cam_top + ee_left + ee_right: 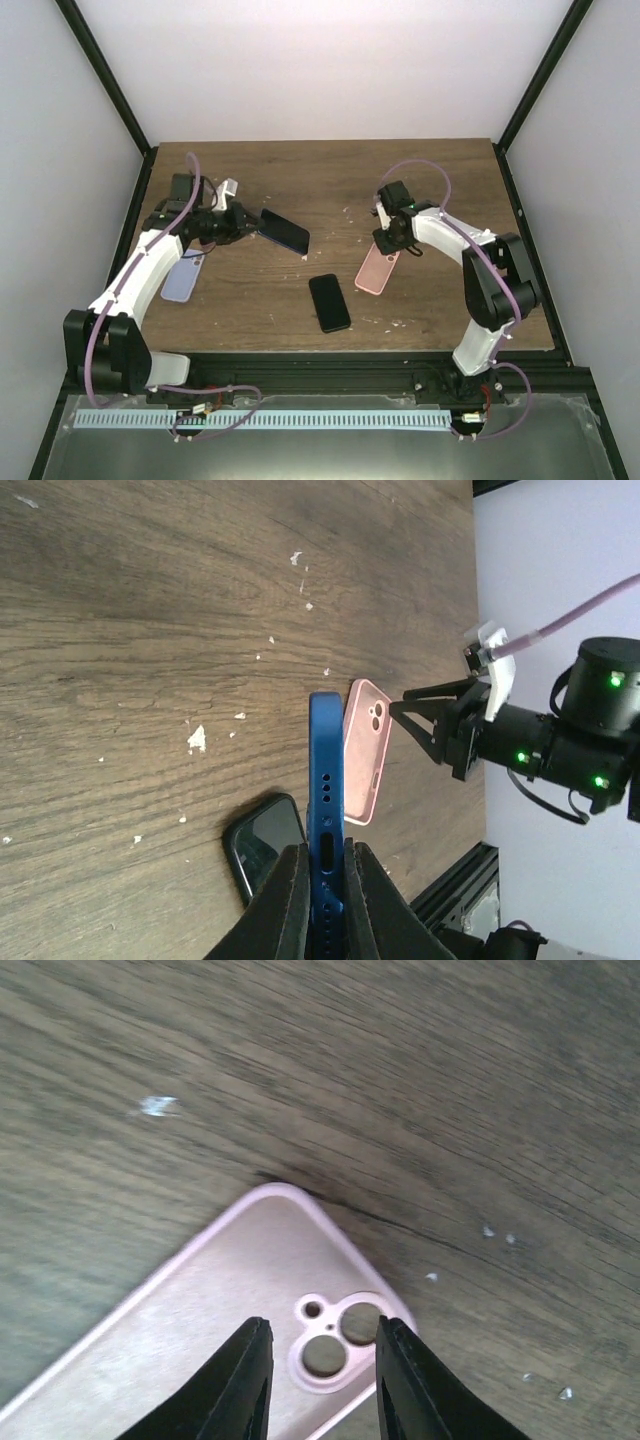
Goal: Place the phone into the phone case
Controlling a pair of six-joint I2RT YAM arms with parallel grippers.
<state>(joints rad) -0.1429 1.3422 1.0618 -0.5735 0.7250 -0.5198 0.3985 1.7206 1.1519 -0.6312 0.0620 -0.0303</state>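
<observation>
Phone: the blue phone (286,232) is up in the air on the left side, tilted with its screen facing up and well apart from the pink case (230,1330).
Left end effector (327,855): clamped on the blue phone near one short end, with one finger on each flat face.
Pink case: lies flat on the desk (330,180), in front of the right arm.
Right end effector (320,1380): the fingers are apart and hang over the camera-hole corner of the case. I cannot tell if they touch it.
Other things: a black phone (329,302) lies between the two arms, and a pale lilac case (183,278) lies beside the left arm.
Step in hand, as I judge: carry the phone over to the pink case.
How to do it well: the right side should hold the case corner down so that it cannot slide. The left side should pass above the black phone and turn the blue phone flat. It should then match the camera end to the holes, seat one long edge first and press the other edge in.
</observation>
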